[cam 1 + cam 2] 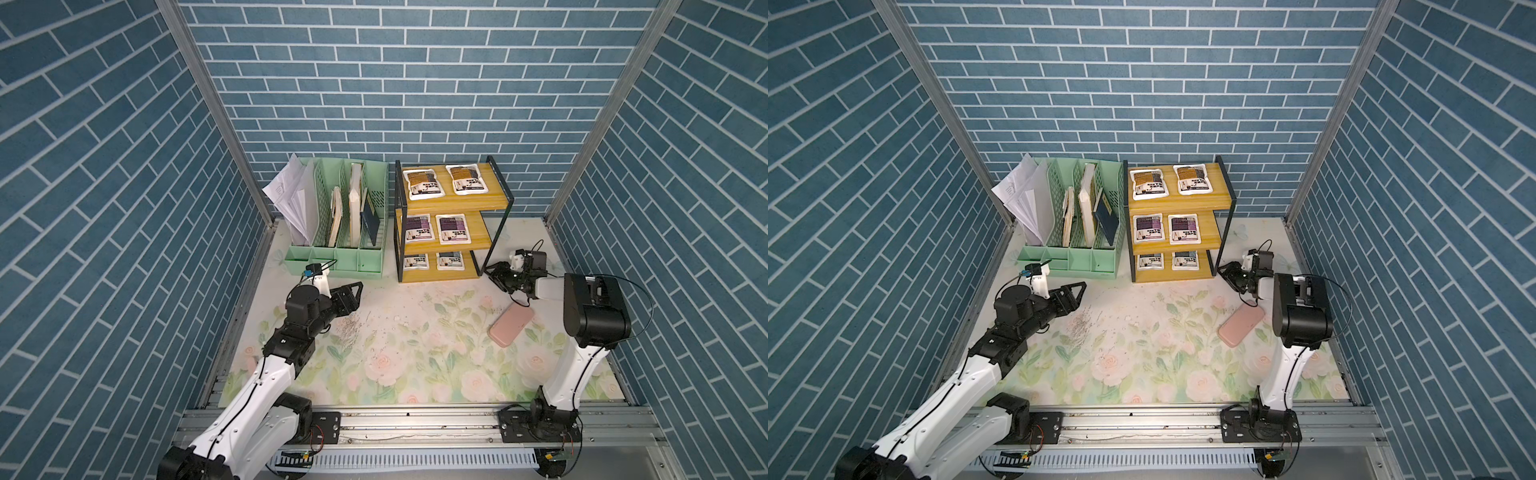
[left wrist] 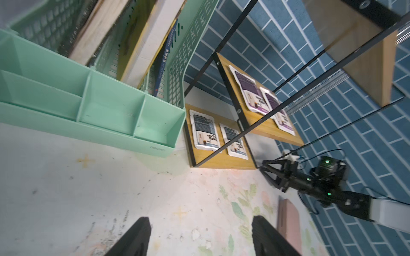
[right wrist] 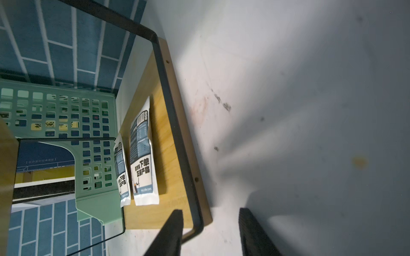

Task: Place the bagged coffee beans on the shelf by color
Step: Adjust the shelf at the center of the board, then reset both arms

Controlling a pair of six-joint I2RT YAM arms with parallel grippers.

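Left gripper (image 1: 355, 289) and right gripper (image 1: 492, 274) hang open and empty over the bench (image 1: 415, 316); six coffee bags (image 1: 452, 230) lie colour-sorted on the shelf (image 1: 457, 204), so probably only pulling clear remains.

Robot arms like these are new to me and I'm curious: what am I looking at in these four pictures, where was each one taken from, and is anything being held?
You see a left arm and a right arm, each ending in a two-fingered gripper. Two pictures look down from two cameras overhead; the other two come from a camera on each wrist. On the flowered table stand a green file organizer and a stepped shelf. It holds coffee bags in pairs: orange-brown bags on top, purple bags in the middle, grey-blue bags at the bottom. A pink case lies near the right arm. The left gripper and right gripper are open, holding nothing.
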